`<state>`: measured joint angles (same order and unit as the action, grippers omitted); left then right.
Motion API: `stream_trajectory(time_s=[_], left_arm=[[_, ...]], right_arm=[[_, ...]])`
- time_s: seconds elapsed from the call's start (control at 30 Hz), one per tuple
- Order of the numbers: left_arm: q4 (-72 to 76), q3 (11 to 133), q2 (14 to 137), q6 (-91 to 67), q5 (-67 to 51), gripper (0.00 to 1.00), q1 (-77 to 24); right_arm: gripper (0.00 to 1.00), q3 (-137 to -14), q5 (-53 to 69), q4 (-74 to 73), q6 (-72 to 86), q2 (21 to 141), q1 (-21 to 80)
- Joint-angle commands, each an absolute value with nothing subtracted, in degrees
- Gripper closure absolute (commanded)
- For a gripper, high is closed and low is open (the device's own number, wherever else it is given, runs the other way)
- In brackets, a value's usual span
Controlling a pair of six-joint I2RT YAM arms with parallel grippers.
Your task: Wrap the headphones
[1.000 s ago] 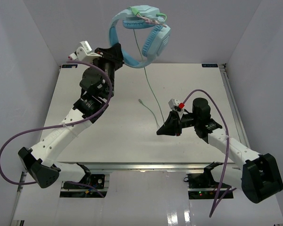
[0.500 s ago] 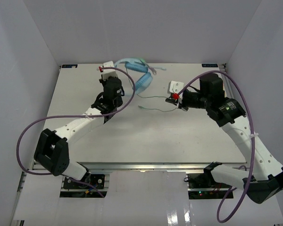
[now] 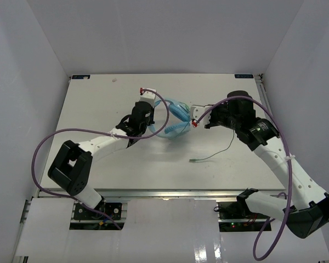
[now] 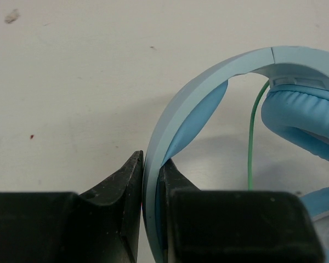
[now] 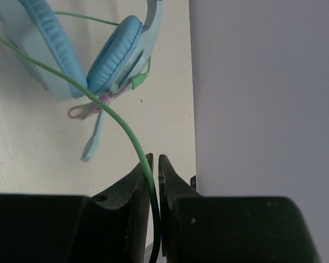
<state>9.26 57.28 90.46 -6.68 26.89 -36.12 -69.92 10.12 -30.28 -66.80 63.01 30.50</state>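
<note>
**Left arm** (image 3: 98, 143): white links and black joints. The base is at the near edge on the left side, with the shoulder block low by the near-left corner. The forearm stretches low and diagonally toward the middle of the tabletop.

**Left gripper** (image 4: 152, 164): black fingers, jaws pressed tight on the headband of the headphones (image 4: 219, 67).

**Right arm** (image 3: 274, 156): the base is at the near-right corner. The links climb along the right edge, and the wrist is turned left toward the middle.

**Right gripper** (image 5: 155, 161): jaws nearly together, with the thin green cable (image 5: 132, 140) pinched in the slit.

Both grippers sit near each other around the middle of the tabletop, not touching.
</note>
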Motion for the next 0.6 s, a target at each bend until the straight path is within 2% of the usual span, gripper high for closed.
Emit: stream_trajectory(time_s=[0.0, 0.17, 0.27, 0.43, 0.57], left_arm=[[15.56, 53.66, 82.9, -4.43, 8.74, 1.0, -36.47], [12.56, 51.51, 78.09, -3.43, -7.55, 1.0, -36.88], [10.25, 50.9, 74.13, -4.09, -13.06, 1.0, -37.53], [10.31, 49.29, 66.64, -8.89, -17.15, 1.0, -37.63], [10.83, 50.71, 63.63, -13.77, -19.55, 1.0, -37.68]], right_arm=[[0.85, -68.57, 9.68, -22.19, -67.18, 63.27, 29.74], [0.86, -70.9, 13.86, -22.1, -61.8, 68.0, 28.17], [0.86, -72.05, 17.07, -22.55, -59.14, 70.55, 25.98], [0.86, -70.41, 31.68, -24.51, -52.51, 73.46, 19.3], [0.86, -69.32, 45.54, -26.67, -46.61, 75.82, 17.73]])
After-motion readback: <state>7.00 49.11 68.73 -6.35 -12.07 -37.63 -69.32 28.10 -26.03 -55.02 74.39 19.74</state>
